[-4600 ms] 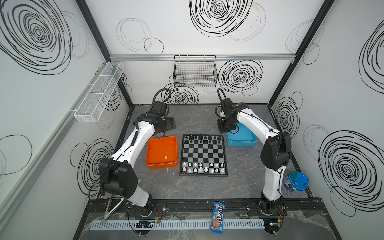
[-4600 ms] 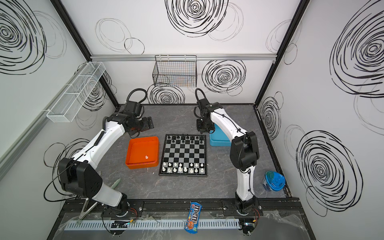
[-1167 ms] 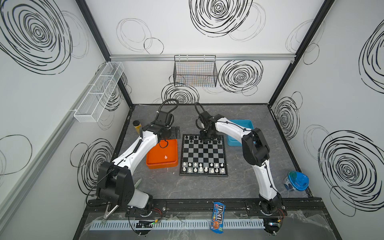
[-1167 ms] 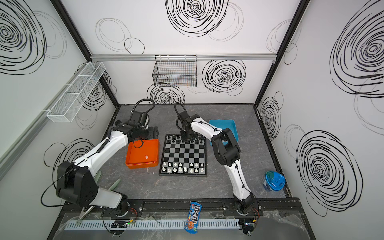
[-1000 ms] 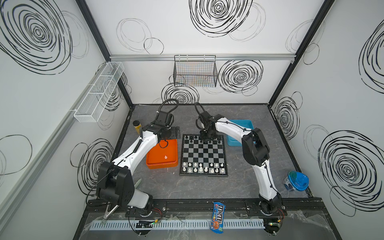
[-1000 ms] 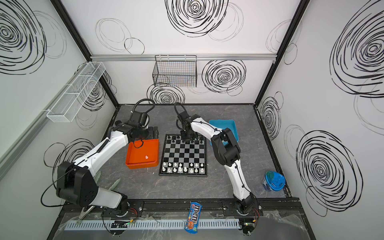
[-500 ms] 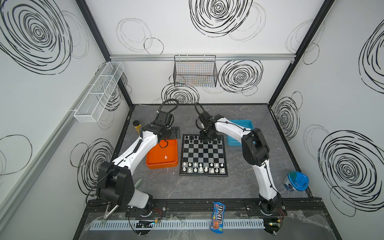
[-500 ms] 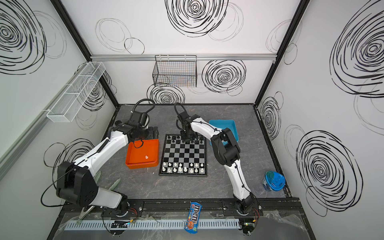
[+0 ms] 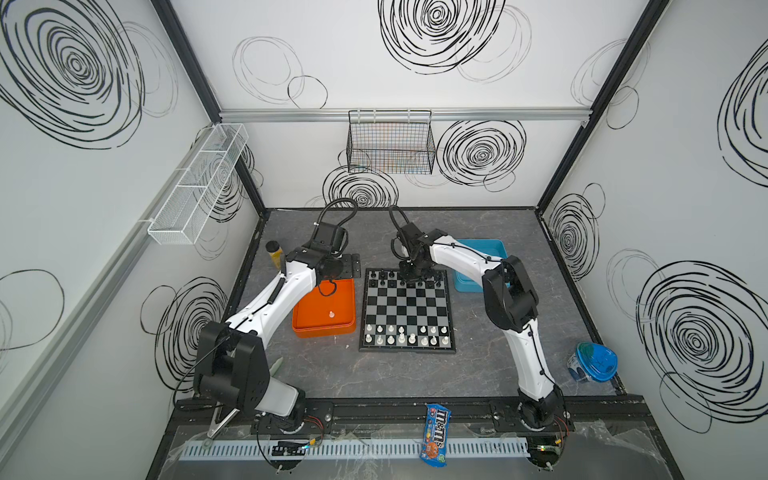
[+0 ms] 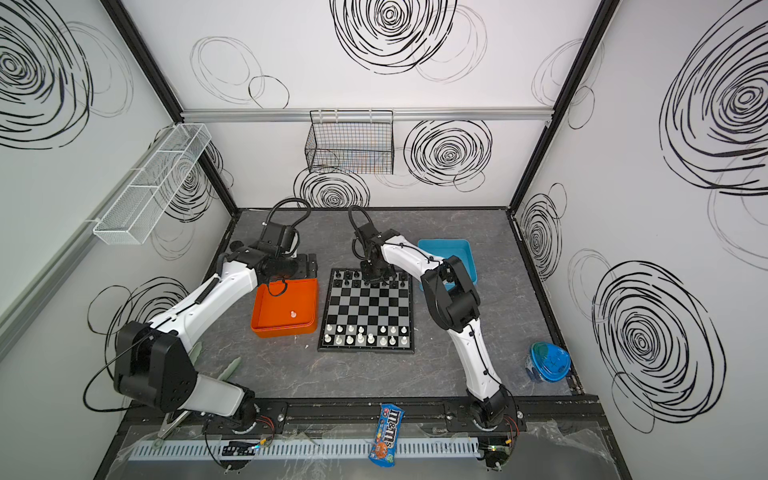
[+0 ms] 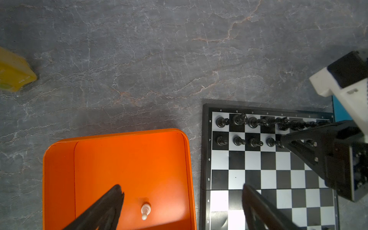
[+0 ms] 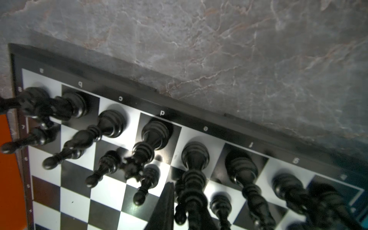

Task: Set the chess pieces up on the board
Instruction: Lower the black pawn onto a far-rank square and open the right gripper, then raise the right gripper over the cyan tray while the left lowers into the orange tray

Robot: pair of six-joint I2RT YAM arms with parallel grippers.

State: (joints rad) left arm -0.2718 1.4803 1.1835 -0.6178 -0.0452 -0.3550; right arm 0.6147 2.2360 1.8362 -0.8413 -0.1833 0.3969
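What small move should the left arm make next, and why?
Probably lower the open left gripper onto the white pawn: it sits alone in the orange tray, under that gripper, not yet on the chessboard.

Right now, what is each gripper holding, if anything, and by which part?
The right gripper is shut on a black pawn standing on the board, pinching its upper part; the exact spot is hidden. The left gripper is open and empty.

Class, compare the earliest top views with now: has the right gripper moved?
Yes. The right gripper moved left, from above the blue tray to over the board, at its far rows of black pieces.
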